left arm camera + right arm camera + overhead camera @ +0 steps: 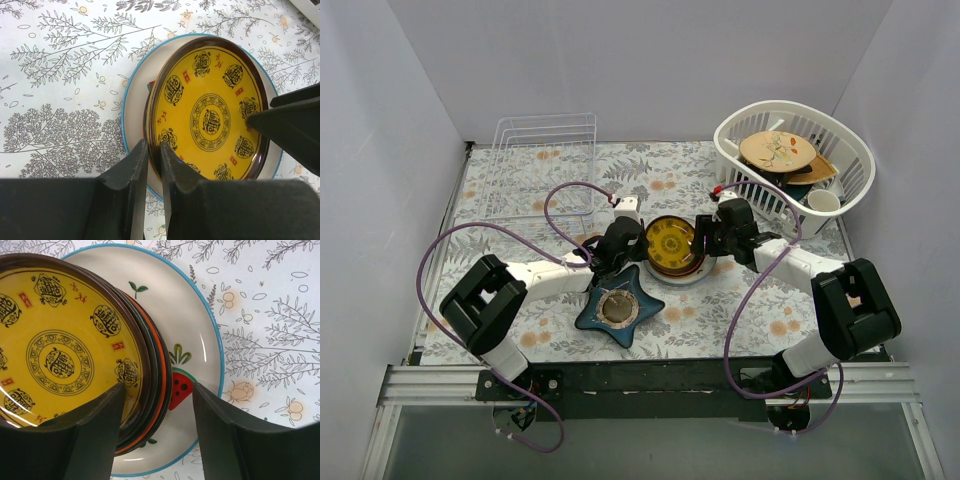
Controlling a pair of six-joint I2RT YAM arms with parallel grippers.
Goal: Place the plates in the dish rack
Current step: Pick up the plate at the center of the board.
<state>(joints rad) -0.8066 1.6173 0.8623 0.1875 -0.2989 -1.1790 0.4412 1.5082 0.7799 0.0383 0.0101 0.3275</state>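
1 stack of plates (672, 247) - 4 rims show. The left gripper (152, 148) pinches the yellow plate (210, 120); the right gripper (159, 391) is spread apart - 1 dish rack (546, 160).

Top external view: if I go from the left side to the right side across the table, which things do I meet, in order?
dish rack → dark blue star-shaped dish → yellow plate on top of its stack → white basket
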